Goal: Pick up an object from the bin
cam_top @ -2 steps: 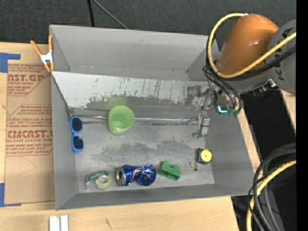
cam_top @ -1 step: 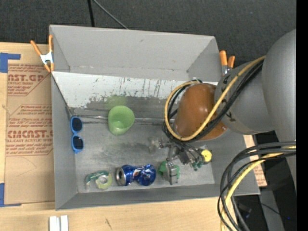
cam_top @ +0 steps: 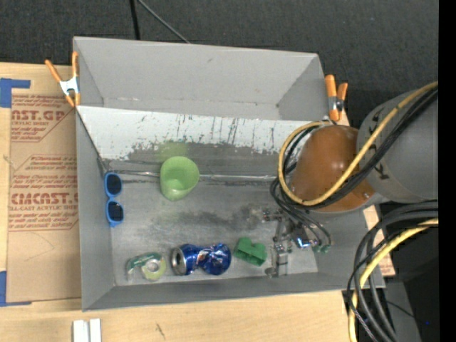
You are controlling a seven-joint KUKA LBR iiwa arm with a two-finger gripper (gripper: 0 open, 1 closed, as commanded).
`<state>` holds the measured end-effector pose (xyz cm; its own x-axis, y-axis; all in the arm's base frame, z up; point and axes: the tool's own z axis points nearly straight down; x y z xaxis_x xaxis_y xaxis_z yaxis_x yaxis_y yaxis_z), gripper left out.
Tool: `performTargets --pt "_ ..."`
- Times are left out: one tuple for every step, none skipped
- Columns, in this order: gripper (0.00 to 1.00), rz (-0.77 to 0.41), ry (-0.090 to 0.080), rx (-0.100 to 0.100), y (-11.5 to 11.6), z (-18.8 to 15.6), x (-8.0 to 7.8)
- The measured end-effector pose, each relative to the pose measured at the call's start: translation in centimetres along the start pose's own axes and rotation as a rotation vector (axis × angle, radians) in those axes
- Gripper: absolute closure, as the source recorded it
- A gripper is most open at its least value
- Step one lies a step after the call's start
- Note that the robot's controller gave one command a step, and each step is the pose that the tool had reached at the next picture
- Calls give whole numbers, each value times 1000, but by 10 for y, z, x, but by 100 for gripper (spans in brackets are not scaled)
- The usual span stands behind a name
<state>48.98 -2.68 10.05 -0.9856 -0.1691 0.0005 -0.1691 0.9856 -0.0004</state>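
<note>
The small green block (cam_top: 250, 251) lies on the floor of the bin (cam_top: 192, 70) near its front edge, toward the front right corner, and it is the thing nearest me. My gripper (cam_top: 279, 261) is low in that corner, just beside the block on its right; I cannot make out whether it touches the block, and the block is not in my grasp. Whether my gripper is open or closed I cannot tell from here. Nothing looks lifted, so I judge the pick not yet made: the grasp and the raising out of the bin are all left to do. Further along the front edge lie a crushed blue can (cam_top: 203, 259) and a crumpled green-and-white thing (cam_top: 147, 266) in the front left corner. A green cup (cam_top: 178, 177) lies toward the back, and blue sunglasses (cam_top: 112, 199) rest against the left wall.
</note>
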Motion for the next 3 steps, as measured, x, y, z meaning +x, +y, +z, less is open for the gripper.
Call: performTargets --pt "0 71 -1 -2 27 1 -7" --pt "0 73 -3 0 0 32 1" --pt "0 224 -6 -1 31 30 3"
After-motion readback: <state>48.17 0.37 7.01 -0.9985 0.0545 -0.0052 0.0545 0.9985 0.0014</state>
